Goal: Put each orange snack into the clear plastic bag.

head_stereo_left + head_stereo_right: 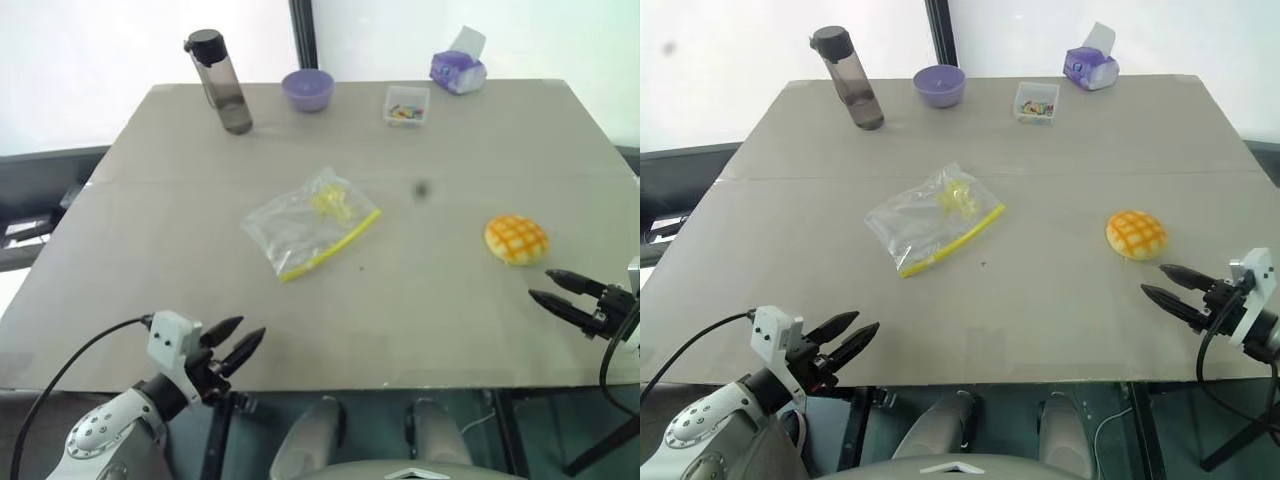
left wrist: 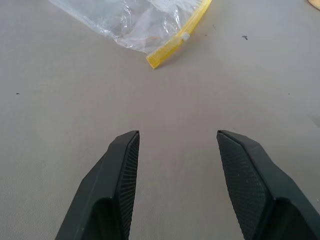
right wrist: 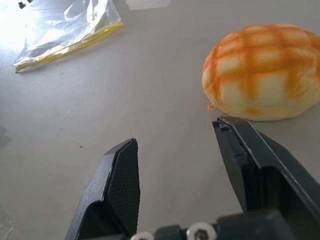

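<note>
The orange snack (image 1: 516,239), a domed bun with a criss-cross grid, lies on the right side of the table. My right gripper (image 1: 547,285) hovers open just in front of it, one finger (image 3: 260,155) close beside the snack (image 3: 262,71) without touching it. The clear plastic bag (image 1: 310,224) with its yellow seal strip lies flat at the table's middle. My left gripper (image 1: 241,340) stands open near the front left edge, with bare table between its fingers and the clear plastic bag (image 2: 145,22) a short way ahead.
Along the far edge of the grey table (image 1: 430,300) stand a dark water bottle (image 1: 219,82), a purple bowl (image 1: 307,90), a small clear box (image 1: 406,105) of coloured bits and a purple tissue pack (image 1: 458,68).
</note>
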You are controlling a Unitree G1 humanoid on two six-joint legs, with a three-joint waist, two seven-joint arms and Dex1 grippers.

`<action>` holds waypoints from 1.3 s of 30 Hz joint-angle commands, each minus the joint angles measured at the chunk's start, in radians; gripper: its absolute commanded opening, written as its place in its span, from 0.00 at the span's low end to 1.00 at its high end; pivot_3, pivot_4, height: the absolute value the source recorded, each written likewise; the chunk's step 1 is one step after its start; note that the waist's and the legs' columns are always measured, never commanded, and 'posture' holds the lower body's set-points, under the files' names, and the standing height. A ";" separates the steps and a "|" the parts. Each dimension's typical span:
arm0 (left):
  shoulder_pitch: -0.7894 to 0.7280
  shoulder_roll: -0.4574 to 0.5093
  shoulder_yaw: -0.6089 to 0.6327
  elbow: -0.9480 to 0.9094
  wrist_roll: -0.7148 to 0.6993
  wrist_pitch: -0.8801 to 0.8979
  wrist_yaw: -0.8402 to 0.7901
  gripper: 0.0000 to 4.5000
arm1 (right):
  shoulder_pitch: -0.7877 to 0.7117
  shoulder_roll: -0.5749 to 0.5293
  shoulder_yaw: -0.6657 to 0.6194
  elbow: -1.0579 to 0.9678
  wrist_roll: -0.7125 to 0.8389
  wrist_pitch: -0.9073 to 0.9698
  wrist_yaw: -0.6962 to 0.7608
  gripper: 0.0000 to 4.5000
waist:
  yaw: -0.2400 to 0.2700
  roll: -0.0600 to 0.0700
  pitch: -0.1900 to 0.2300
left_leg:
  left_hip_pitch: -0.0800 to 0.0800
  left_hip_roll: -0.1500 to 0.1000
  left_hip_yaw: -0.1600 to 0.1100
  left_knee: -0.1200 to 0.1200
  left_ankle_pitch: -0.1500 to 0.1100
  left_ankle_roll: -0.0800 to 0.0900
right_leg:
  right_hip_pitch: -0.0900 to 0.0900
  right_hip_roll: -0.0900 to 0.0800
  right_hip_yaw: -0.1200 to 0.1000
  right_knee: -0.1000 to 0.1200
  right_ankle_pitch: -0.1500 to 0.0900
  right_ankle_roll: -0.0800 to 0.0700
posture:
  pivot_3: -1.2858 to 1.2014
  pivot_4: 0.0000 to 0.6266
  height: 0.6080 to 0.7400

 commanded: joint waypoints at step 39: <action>-0.432 -0.058 0.075 0.151 -0.157 0.271 0.298 0.58 | -0.088 -0.003 0.022 -0.278 0.099 0.108 -0.020 0.61 | 0.002 -0.001 0.000 | 0.000 0.000 -0.002 0.001 0.000 0.000 | 0.000 0.001 -0.001 0.001 0.001 0.002 | 0.52 0.24 1.00</action>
